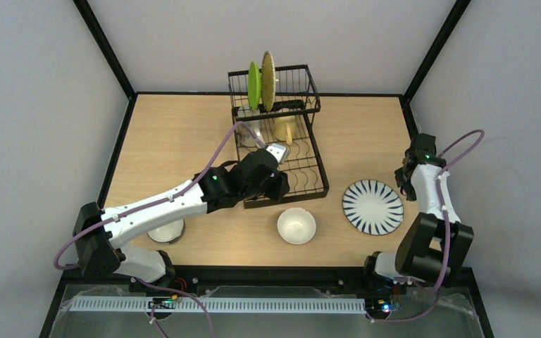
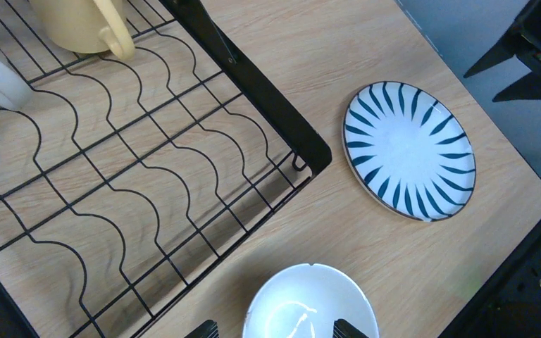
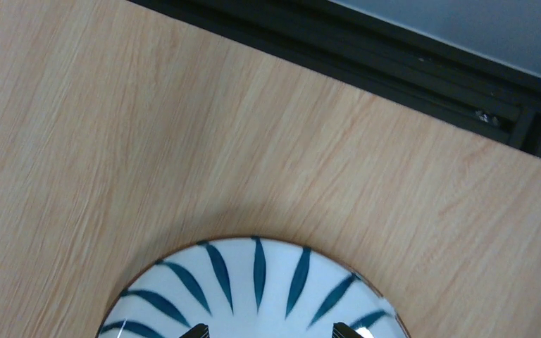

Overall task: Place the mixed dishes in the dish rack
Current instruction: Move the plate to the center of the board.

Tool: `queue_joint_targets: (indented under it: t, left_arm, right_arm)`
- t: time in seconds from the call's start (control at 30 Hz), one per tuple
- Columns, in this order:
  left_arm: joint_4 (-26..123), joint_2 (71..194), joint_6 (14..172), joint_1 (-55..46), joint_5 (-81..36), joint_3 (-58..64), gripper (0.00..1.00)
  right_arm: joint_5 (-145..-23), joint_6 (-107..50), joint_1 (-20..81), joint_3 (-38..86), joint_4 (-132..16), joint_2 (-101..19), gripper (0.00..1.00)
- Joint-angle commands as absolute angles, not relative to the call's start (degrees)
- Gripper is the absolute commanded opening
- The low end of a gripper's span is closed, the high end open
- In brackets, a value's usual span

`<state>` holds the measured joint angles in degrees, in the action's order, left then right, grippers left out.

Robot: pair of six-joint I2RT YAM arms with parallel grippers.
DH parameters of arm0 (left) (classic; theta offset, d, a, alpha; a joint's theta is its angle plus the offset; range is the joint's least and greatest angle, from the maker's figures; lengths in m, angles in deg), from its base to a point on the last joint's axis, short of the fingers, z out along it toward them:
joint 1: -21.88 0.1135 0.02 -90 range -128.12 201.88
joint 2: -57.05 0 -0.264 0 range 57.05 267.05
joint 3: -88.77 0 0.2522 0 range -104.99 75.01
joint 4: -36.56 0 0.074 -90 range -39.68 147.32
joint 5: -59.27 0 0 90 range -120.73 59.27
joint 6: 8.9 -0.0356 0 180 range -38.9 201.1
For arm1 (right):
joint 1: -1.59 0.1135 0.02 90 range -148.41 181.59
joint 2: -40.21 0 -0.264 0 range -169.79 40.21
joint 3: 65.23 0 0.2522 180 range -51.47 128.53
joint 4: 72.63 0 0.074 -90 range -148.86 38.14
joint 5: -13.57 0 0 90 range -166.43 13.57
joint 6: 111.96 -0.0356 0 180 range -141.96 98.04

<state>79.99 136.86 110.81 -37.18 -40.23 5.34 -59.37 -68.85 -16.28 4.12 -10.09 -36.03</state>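
The left gripper has its fingers spread wide with nothing between them. It hangs above the middle of the dish rack's near edge, and a white bowl shows far below between the tips. That bowl stands upright on the table, just near of the rack's edge and apart from it. The right gripper also has its fingers spread and empty. It hovers over the far part of the blue-striped plate, which lies flat on the table to the right of the rack and of the bowl, touching neither. On the rack's flat lower tray, the pale yellow mug sits toward the far end, handle toward the near side. Just left and near of it is a white mug; whether it stands or lies cannot be told. In the raised basket at the far end, the green plate and the woven bamboo plate stand on edge side by side, green on the left. The near stretch of the tray holds no dish. A second bowl rests on the table at the near left, partly hidden under the left arm.
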Motion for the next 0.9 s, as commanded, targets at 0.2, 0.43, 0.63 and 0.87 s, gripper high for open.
queue_joint_targets:
  t: [0.2, 0.43, 0.63, 0.87]
  left_arm:
    - [77.43, 137.2, 110.81, -36.89, -36.67, 7.45, 0.94]
    - [77.59, 137.46, 109.39, -36.88, -35.39, 7.02, 0.94]
    - [77.73, 138.15, 108.35, -36.82, -34.34, 6.72, 0.94]
    - [77.3, 138.08, 107.41, -36.82, -33.6, 7.27, 0.94]
  right_arm:
    - [-62.19, -50.78, -20.91, 6.74, -22.23, -42.65, 1.0]
    - [-62.38, -50.13, -25.77, 5.9, -20.26, -47.81, 1.0]
    - [-69.36, -51.32, -28.87, 5.24, -19.96, -49.57, 1.0]
    - [-79.42, -53.27, -28.89, 7.87, -21.29, -49.46, 1.0]
